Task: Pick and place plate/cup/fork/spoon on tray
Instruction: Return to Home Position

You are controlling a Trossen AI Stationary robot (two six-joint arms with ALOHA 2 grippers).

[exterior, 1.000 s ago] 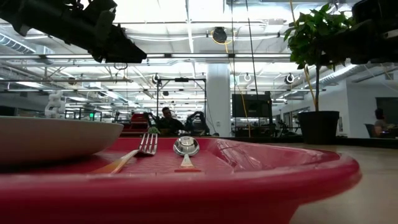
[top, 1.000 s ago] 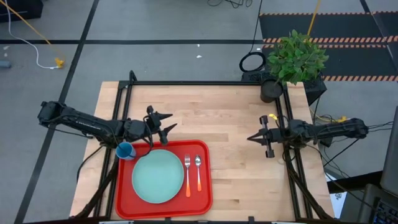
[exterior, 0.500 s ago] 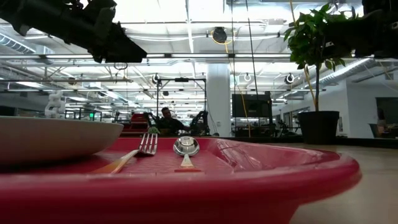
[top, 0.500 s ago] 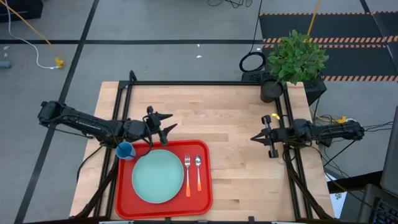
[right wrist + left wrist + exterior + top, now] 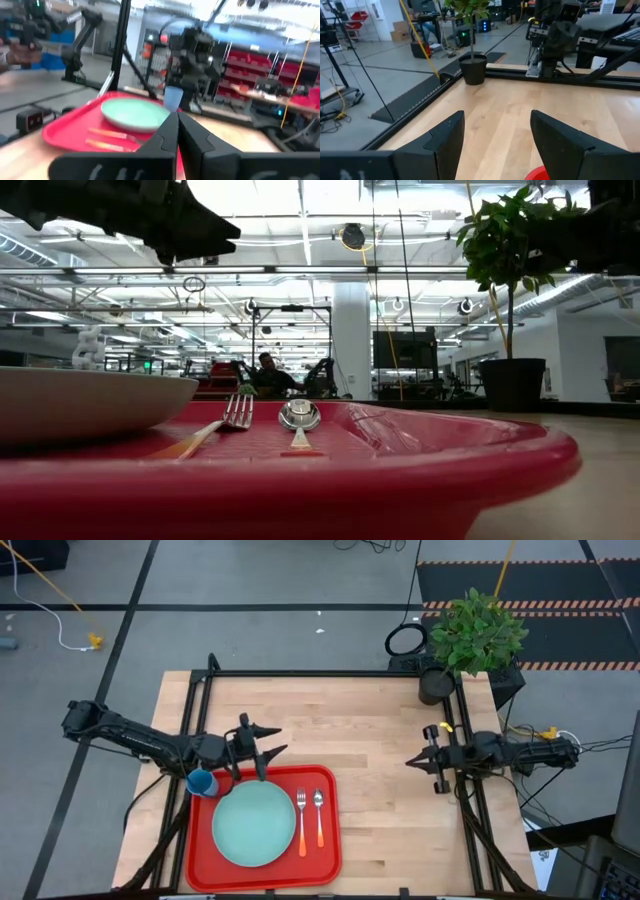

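Now the left gripper (image 5: pixel 277 741) is partly open near the tray (image 5: pixel 329 802) (right gripper (image 5: pixel 412 761) pinched together).

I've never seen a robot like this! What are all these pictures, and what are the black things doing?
The black things are two robot arms. Each ends in a two-finger pincer called a gripper. One picture looks straight down on the wooden table. One looks across from table height. The other two come from small cameras on the arms' wrists.

The left gripper is open and hovers near the far edge of the red tray. The right gripper is shut, over by the table's right side. Neither holds anything.

On the tray lie a mint plate and, beside it, a fork and a spoon with orange handles. A blue cup stands at the tray's corner, near the left arm. A potted plant stands at the table's far corner.
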